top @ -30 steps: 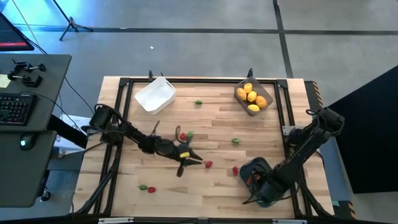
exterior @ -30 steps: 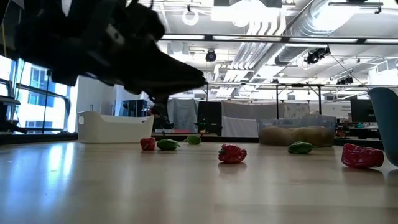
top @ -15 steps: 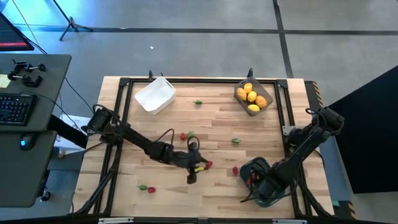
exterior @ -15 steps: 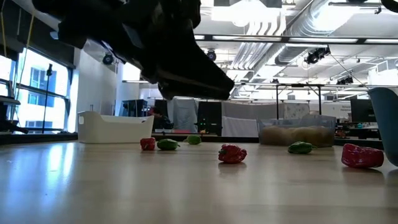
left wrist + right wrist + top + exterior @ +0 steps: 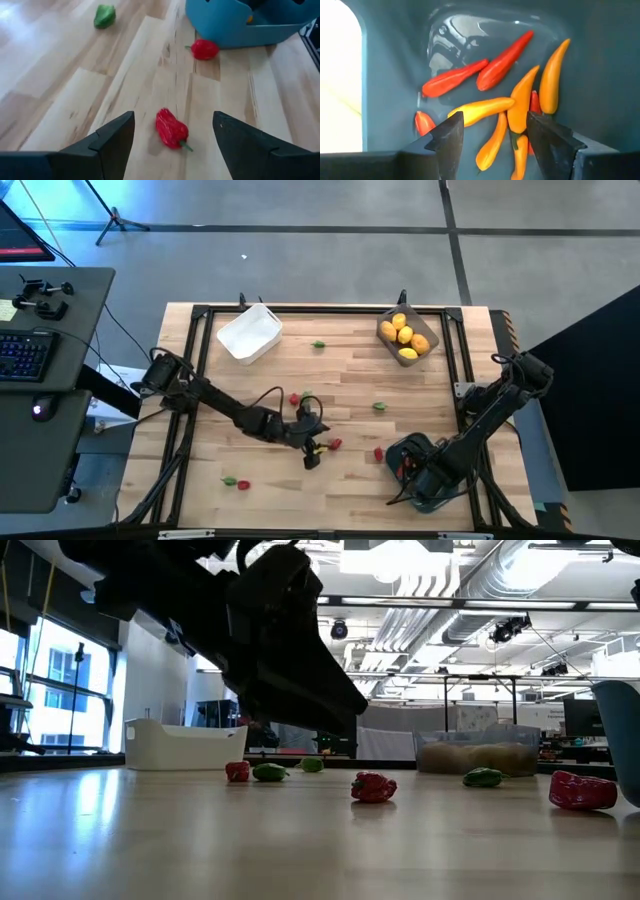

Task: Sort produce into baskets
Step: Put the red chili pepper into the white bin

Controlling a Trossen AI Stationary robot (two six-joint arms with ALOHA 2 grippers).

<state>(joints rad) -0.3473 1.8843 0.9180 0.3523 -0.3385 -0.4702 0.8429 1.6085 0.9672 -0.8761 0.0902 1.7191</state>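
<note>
A: Where does the red pepper (image 5: pixel 171 129) lie from the left gripper (image 5: pixel 172 137)?

B: Straight between its 2 spread fingers, on the bare wood near the table's middle. Its long axis runs slightly askew to the gap, stem end toward the camera. Nothing is gripped; the jaws stand wide.

A: And the right gripper (image 5: pixel 492 135)?

B: Down inside the blue-teal basket (image 5: pixel 412 448), jaws released above the long orange and red pieces (image 5: pixel 500 105) lying there, grasping none. So the left arm is plainly nearer this pepper.

A: Anything hard to read?

B: In the low view the left arm blocks much of the scene. A second red pepper (image 5: pixel 204 49) sits just beside the blue-teal basket; whether they touch I cannot tell. The white basket (image 5: pixel 249 332) looks empty.
</note>
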